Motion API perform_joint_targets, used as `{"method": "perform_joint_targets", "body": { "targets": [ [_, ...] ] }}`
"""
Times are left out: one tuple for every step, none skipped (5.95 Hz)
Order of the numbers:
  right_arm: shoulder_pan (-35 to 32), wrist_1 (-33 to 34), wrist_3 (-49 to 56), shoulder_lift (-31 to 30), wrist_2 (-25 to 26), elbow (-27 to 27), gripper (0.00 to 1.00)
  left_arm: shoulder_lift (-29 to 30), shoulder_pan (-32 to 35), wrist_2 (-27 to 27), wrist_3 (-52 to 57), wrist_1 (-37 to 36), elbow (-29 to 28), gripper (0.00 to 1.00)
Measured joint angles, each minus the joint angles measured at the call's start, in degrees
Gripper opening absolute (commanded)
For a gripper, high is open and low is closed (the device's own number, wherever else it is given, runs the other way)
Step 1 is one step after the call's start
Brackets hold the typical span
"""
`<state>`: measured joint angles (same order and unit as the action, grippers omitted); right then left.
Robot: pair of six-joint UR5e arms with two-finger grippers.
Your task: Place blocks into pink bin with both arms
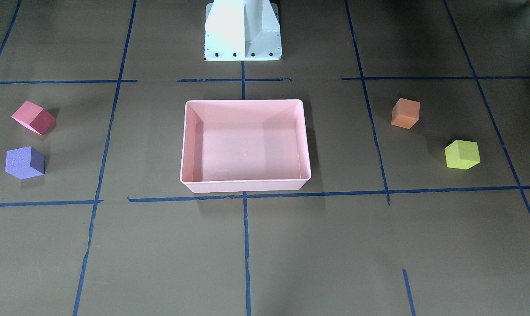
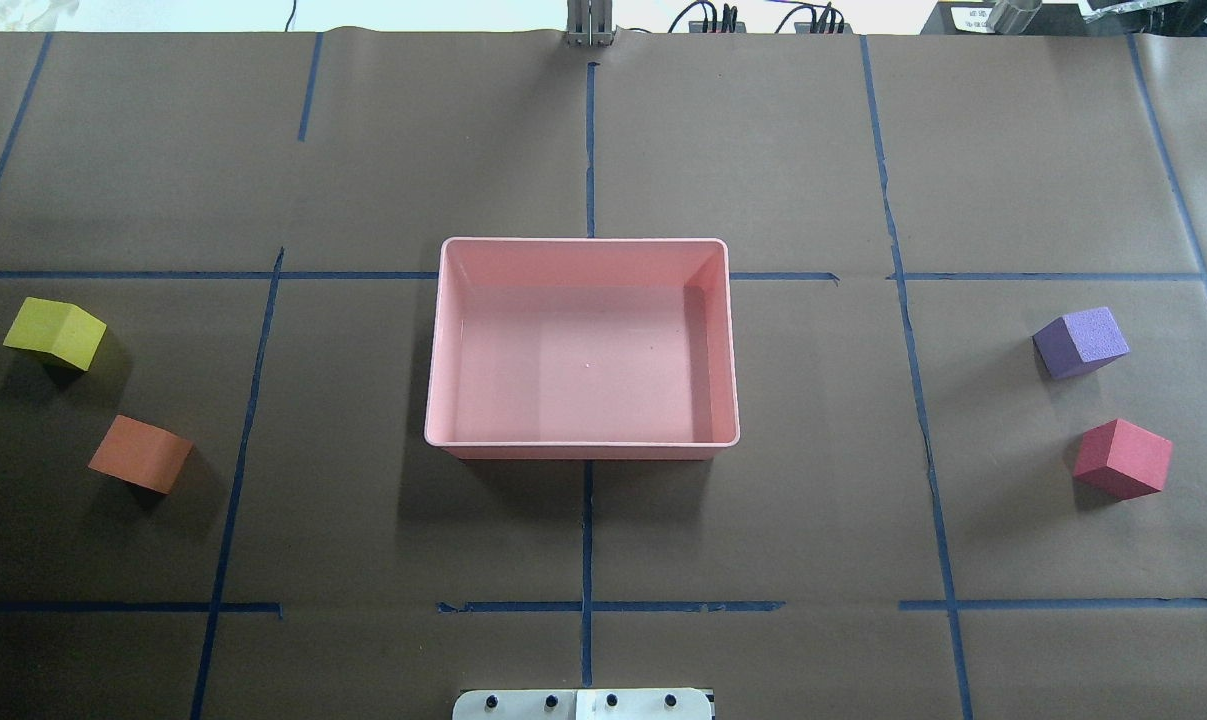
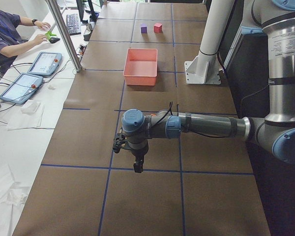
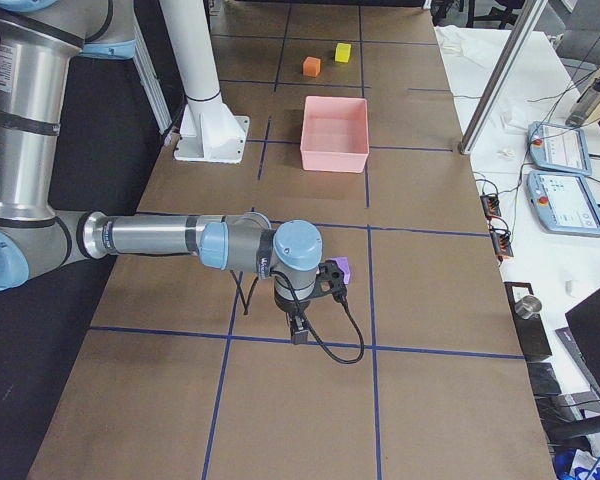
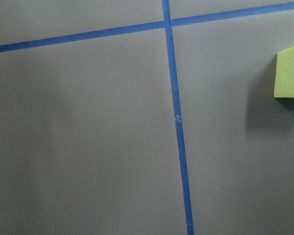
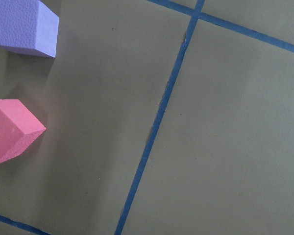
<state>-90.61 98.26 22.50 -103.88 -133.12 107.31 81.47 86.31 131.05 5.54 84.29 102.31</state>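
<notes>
Both level, outstretched: left arm (image 3: 206, 126), right arm (image 4: 150, 238); left claw (image 3: 137, 168), right claw (image 4: 298, 332) point down — both empty; grip: cannot tell.

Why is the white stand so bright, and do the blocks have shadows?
Front-facing view: glare washes out the white stand, hiding its detail. Overhead view: the yellow block and red block cast soft dark shadows beside them, the pink bin too. Left wrist view: sharp, the yellow block cut off at the edge.
</notes>
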Motion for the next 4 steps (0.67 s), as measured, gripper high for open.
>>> {"method": "perform_joint_targets", "body": {
  "targets": [
    [0.00,-0.03,-0.03,0.01,-0.02,0.07,1.00,0.00,0.00,-0.02,0.00,-0.10,0.28,1.00],
    [0.13,-0.30,-0.15,0.36,-0.11,0.19,1.00,0.00,0.00,-0.04,0.00,-0.27,0.68,1.00],
    [1.33,-2.06,-1.86,1.21,-0.78,0.30,1.00,-0.06,0.00,-0.02,0.00,-0.35,0.83,1.00],
    [5.29,-7.09,-9.05,2.55,-1.68,0.33,1.00,-0.13,-0.03,-0.01,0.00,-0.41,0.85,1.00]
  ]
}}
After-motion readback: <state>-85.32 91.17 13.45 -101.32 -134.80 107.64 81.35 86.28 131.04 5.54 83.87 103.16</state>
